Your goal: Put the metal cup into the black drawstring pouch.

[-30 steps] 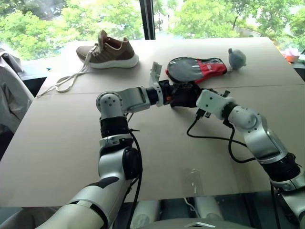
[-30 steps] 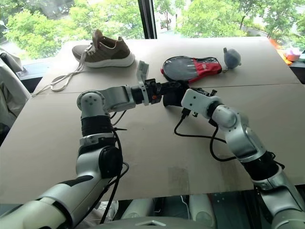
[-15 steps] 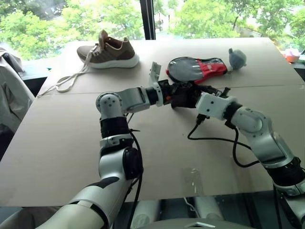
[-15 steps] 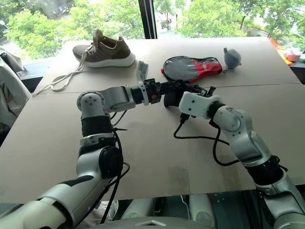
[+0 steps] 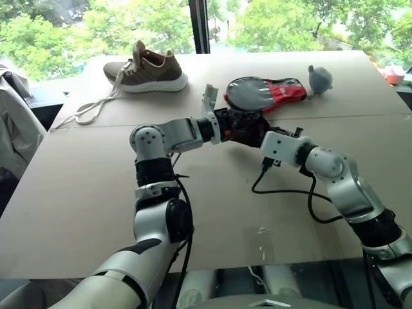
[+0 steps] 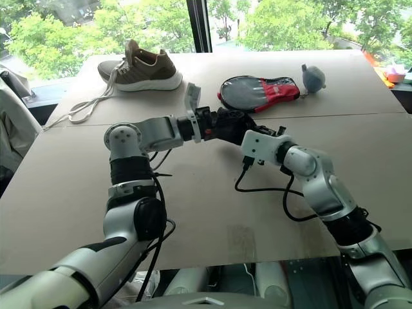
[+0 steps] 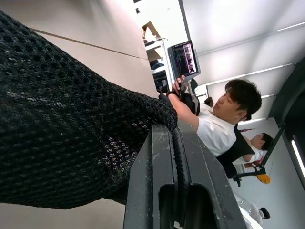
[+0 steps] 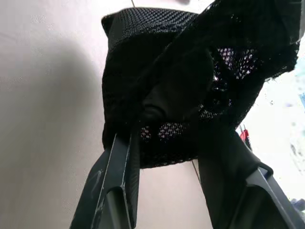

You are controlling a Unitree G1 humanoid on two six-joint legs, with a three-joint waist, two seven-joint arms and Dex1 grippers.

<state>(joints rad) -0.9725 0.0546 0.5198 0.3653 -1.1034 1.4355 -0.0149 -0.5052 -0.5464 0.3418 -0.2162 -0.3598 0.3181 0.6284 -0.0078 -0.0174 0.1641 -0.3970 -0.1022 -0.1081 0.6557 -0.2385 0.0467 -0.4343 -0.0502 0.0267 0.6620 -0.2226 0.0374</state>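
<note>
Pinching black drawstring pouch (image 8: 181,86): left jaws clamp its edge; right jaws part-spread, inside mesh.

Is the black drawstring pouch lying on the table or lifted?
Lifted: the left gripper pinches the black drawstring pouch above the table.

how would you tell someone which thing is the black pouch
Start at the big brown table by the window and find where the two grippers meet at its middle. The pouch is the soft black mesh bag bunched between them, just in front of the paddle case. That case is flat, stiff and partly red; the pouch is all black and limp.
</note>
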